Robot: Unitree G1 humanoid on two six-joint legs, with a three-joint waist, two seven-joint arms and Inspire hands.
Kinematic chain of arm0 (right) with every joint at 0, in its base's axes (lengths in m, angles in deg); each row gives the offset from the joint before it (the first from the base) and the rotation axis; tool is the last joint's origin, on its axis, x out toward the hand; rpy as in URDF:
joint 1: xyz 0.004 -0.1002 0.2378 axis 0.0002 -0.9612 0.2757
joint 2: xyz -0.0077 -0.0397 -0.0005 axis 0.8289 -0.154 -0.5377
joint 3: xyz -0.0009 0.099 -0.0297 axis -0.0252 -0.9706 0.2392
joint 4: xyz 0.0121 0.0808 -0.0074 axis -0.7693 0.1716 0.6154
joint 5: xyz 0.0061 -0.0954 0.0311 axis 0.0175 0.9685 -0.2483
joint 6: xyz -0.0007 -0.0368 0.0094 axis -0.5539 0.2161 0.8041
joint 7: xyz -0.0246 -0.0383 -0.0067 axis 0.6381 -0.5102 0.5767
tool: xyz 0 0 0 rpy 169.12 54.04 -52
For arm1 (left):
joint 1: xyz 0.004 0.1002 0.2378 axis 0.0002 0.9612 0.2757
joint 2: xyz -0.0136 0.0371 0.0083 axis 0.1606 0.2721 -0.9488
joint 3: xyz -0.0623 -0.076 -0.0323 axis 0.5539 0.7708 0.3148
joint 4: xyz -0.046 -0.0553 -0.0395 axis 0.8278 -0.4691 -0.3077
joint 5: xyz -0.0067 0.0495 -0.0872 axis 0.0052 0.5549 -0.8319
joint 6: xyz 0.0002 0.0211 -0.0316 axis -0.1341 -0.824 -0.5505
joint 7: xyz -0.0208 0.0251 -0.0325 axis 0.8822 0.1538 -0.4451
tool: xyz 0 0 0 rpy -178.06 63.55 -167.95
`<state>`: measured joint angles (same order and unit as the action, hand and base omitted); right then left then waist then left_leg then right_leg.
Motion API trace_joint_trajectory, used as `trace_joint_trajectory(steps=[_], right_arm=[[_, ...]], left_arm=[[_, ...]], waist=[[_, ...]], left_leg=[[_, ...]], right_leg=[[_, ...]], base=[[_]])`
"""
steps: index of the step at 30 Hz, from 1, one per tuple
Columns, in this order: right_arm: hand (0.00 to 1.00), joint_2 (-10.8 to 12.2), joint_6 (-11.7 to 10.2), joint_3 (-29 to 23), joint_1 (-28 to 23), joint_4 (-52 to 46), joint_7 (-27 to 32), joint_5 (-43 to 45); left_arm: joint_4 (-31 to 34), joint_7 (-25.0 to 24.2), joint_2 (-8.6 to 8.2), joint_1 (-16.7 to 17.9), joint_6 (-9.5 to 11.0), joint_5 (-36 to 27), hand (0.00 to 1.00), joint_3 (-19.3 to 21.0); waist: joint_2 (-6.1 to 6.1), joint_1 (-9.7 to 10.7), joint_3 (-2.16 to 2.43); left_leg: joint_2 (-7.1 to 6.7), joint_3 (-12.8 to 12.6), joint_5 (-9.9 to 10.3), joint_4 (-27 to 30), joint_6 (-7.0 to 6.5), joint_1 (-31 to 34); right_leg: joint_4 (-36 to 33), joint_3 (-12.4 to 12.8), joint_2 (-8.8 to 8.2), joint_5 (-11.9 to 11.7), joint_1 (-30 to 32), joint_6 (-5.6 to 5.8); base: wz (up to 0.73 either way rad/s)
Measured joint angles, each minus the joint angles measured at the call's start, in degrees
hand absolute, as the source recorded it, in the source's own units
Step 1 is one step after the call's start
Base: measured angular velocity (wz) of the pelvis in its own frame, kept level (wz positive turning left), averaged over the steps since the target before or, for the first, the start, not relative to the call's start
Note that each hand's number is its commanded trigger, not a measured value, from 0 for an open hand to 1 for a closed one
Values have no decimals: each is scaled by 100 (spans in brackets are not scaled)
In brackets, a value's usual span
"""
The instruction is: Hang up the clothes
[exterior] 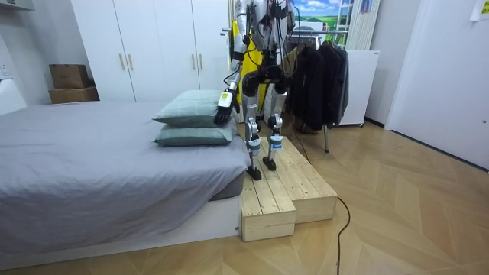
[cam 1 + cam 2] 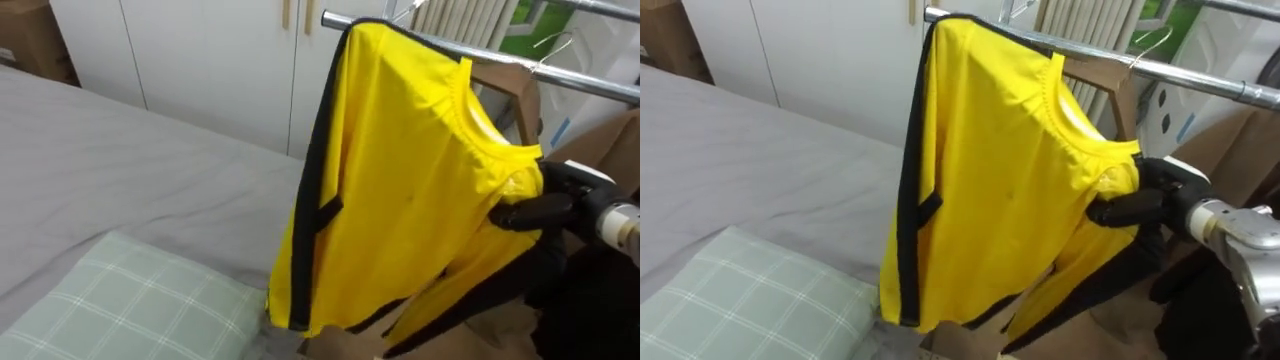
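Observation:
A yellow shirt with black trim along its edges hangs on a wooden hanger. The hanger's wire hook is up by the metal clothes rail; I cannot tell whether it rests on the rail. My right hand comes in from the right and is shut on the shirt's shoulder at the hanger's end. In the room view my left hand hangs relaxed at my side, next to the pillows. The shirt shows there at the rack's left end.
I stand on a wooden platform between the bed and the clothes rack. A checked pillow lies at the lower left. White wardrobe doors stand behind. Dark garments hang further along the rack.

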<state>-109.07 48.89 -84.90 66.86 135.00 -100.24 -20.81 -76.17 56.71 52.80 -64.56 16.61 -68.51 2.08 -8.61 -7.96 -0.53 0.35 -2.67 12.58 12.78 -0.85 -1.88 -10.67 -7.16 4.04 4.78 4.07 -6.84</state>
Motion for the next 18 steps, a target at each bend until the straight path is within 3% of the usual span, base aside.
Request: trace_joint_trajectory(steps=[6,18], right_arm=[[100,1,3,0,26,329,-338,124],[100,-95,-90,-7,98,553,-393,192]], left_arm=[[-3,-115,37,25,-6,-9,0,-5],[3,-247,106,28,-50,-15,0,-150]], waist=[[3,4,-2],[69,82,-12]], left_leg=[[-21,33,0,-10,-7,-105],[-17,94,0,-6,-5,-103]], right_leg=[[-4,3,-11,13,-84,23],[2,-99,-26,4,-114,10]], base=[[1],[1]])
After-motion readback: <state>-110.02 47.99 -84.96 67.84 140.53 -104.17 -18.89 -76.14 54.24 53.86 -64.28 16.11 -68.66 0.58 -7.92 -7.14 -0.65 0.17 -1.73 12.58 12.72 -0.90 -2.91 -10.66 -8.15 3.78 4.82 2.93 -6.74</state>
